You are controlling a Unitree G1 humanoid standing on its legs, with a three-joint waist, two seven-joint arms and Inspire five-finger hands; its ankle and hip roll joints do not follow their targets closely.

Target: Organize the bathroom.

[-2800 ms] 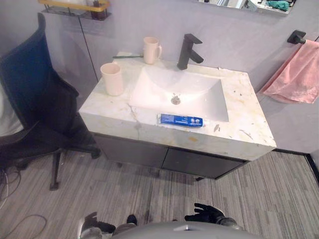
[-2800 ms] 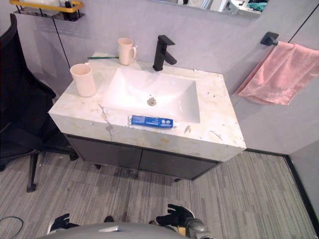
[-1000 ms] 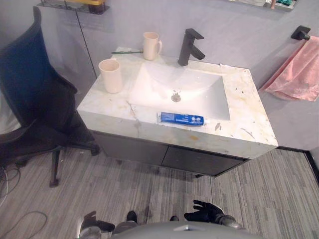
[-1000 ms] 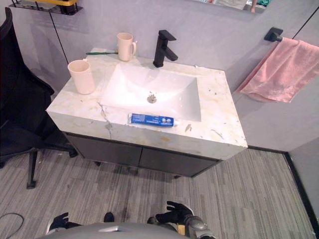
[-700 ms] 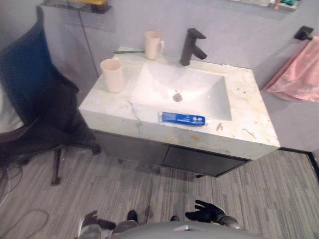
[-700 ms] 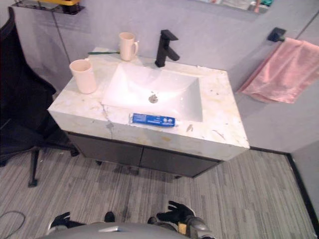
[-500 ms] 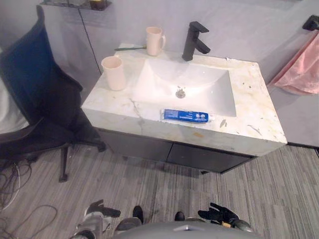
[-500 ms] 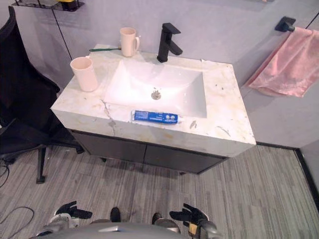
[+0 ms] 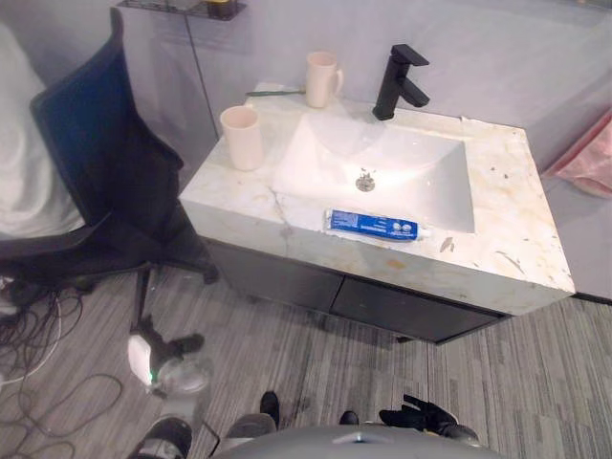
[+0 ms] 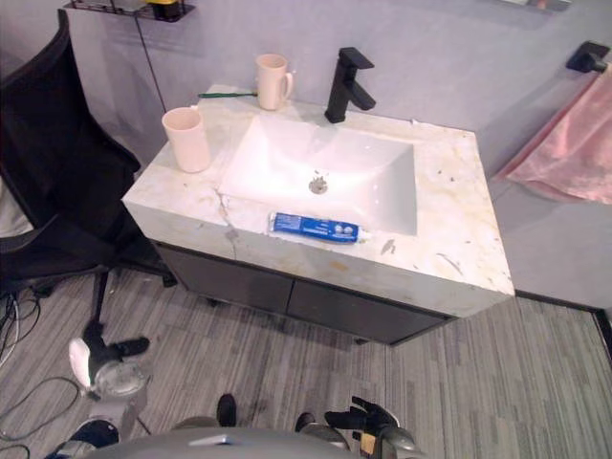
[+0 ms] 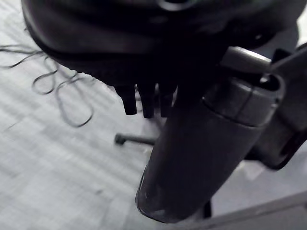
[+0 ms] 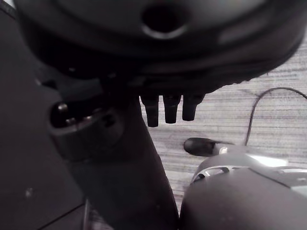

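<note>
Toothpaste [image 9: 371,224] lies flat on the bench [image 9: 521,249] front edge, just ahead of the sink [image 9: 382,167]. I see one cup [image 9: 241,137] at bench left, a mug [image 9: 321,78] at back beside the tap [image 9: 399,82], toothbrush [image 9: 275,93] next to it. My left hand [image 9: 164,344] hangs low over the floor, fingers loose and apart, empty; right hand [image 9: 417,417] low too, fingers spread, empty. Chair [image 9: 105,182] at left.

Dark office chair [image 9: 105,191] standing left of the vanity, loose cables [image 9: 38,335] coiled on grey striped floor [image 9: 535,382] beneath it, wire wall shelf [image 10: 129,10] above, pink towel [image 10: 564,153] hanging from black wall hook [image 10: 585,57].
</note>
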